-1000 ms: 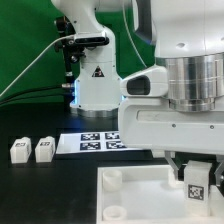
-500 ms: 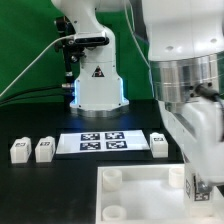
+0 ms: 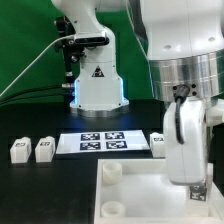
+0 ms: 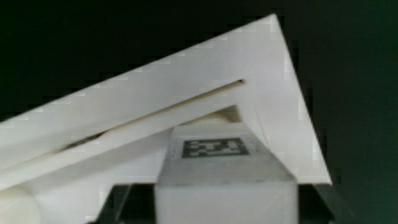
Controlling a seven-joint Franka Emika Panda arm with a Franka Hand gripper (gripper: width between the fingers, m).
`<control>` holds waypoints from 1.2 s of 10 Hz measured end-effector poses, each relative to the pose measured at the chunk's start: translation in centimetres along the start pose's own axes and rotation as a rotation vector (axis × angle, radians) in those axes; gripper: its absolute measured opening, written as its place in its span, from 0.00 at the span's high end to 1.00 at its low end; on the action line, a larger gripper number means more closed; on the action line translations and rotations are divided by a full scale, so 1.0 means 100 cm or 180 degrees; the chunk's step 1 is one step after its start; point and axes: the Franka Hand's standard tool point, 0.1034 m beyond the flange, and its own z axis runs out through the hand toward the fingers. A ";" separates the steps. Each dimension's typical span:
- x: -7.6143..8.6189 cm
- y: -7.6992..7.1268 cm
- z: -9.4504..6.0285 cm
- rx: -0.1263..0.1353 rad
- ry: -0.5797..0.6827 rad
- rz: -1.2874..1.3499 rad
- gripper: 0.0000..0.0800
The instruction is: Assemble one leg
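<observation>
pincer closed on the leg, held over a corner of the white tray part; three more legs lie on the tabletop.

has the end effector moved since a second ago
Yes. Against the fixed marker board, the end effector has swung round: its wide white body now stands narrow and upright above the tray at the exterior view's right.

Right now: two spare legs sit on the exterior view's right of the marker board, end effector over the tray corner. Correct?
Not quite. Two spare legs sit on the exterior view's left of the marker board, as the exterior view shows. The end effector is over the tray corner, as you said.
</observation>
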 end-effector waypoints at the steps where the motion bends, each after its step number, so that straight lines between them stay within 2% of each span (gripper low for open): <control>1: -0.001 0.001 0.001 -0.0006 0.0003 -0.0058 0.56; 2: -0.001 0.001 0.001 -0.0007 0.0004 -0.0070 0.39; 3: -0.001 0.001 0.001 -0.0007 0.0004 -0.0078 0.39; 4: -0.001 0.002 0.002 -0.0009 0.0004 -0.0089 0.23; 6: -0.005 0.004 -0.001 -0.0005 -0.0006 -0.0120 0.20; 8: -0.016 0.006 -0.022 0.0052 -0.0069 -0.0173 0.19; 12: -0.017 0.007 -0.020 0.0047 -0.0065 -0.0187 0.19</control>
